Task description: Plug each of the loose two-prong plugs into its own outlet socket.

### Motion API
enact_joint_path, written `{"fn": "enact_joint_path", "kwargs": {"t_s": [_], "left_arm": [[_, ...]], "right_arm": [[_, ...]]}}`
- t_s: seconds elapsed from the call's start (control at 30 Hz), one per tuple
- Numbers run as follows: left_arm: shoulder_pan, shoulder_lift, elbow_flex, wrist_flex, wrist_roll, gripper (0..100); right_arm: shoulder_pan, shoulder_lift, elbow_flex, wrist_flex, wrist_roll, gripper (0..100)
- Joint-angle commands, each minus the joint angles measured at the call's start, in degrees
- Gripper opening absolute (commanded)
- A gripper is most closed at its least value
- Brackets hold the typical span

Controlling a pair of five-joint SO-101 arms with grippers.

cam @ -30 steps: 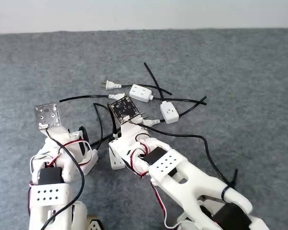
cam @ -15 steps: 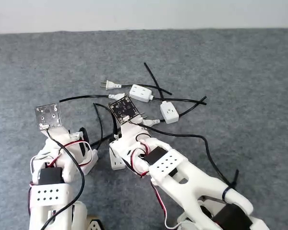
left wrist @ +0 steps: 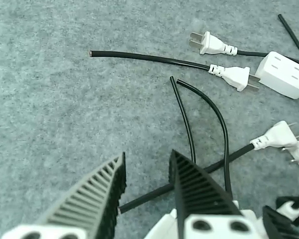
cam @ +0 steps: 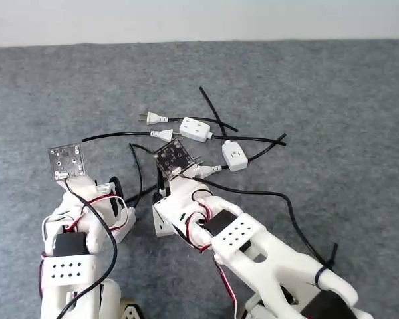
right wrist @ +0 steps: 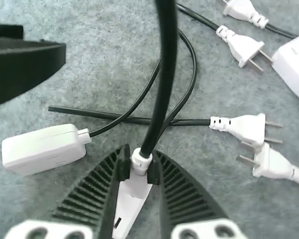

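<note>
Right gripper (right wrist: pixel 138 158) clamped on a white outlet block at its cord end, near another white outlet block (right wrist: pixel 42 148) lying on the carpet (cam: pixel 332 100). Left gripper (left wrist: pixel 147 164) partly open and empty, low over the carpet. No plug appears seated in any socket: the loose plugs (cam: pixel 161 135) lie free beside two farther outlets (cam: pixel 195 129), so every insertion seems left to do.

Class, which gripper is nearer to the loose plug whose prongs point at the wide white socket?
Right. The right gripper, shut on a held outlet block, is just short of that loose plug. The left gripper, open, sits farther back with cable loops between.
</note>
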Motion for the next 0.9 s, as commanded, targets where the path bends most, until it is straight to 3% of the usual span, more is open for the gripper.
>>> {"fn": "enact_joint_path", "kwargs": {"t_s": [0.0,0.3,0.47,0.87], "left_arm": [[-0.35,-0.79,-0.31,-1.32,-0.7,14],[-0.35,-0.79,-0.31,-1.41,-0.7,14],[-0.35,-0.79,-0.31,-1.41,-0.7,14],[-0.35,-0.79,-0.31,-1.41,-0.7,14]], "right_arm": [[-1.8,-0.57,3.52,-0.22,5.1,0.8],[-4.7,-0.48,3.6,4.44,12.48,0.8],[-3.56,-2.59,3.78,9.1,12.48,0.8],[-0.13,-3.12,5.01,4.79,9.32,0.8]]}}
